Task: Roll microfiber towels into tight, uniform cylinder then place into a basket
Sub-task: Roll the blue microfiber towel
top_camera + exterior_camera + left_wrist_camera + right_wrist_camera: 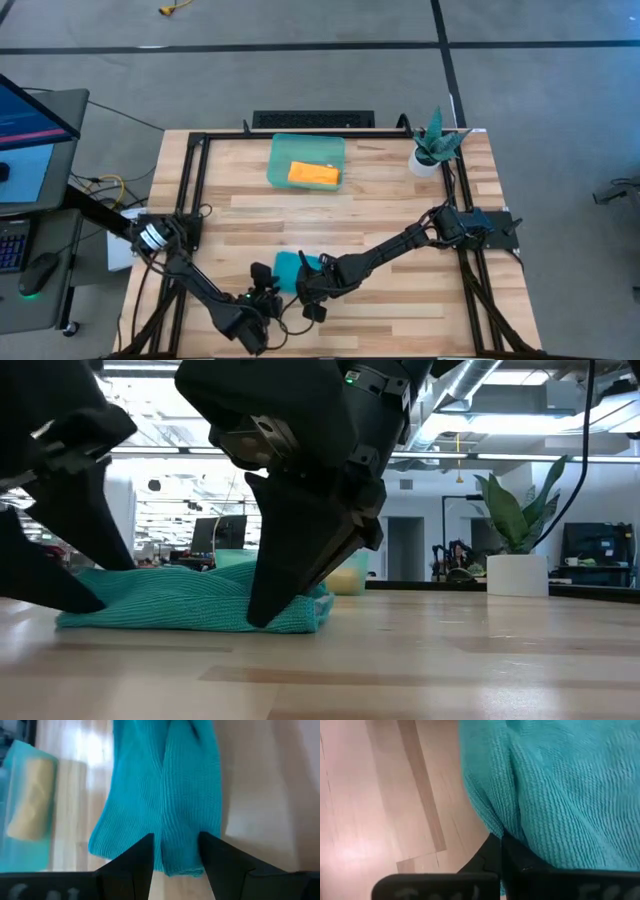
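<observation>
Right gripper [275, 610] pinched teal towel [288, 270] edge; left gripper [176, 851] straddled it, fingers apart. Advice: roll evenly, keep tension.

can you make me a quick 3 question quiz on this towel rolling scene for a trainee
1. True or false: the orange towel already lies in the basket.
2. Which gripper is shut on the edge of the teal towel? A) left gripper B) right gripper C) neither
3. Fill in: the left gripper's fingers stand ____ on either side of the teal towel's end.

Key
1. True. It lies rolled inside the pale-green basket at the far side of the table.
2. B. The right gripper has its fingers pressed together at the cloth's edge.
3. Open. The left gripper has a strip of teal cloth between its spread fingers.
</observation>
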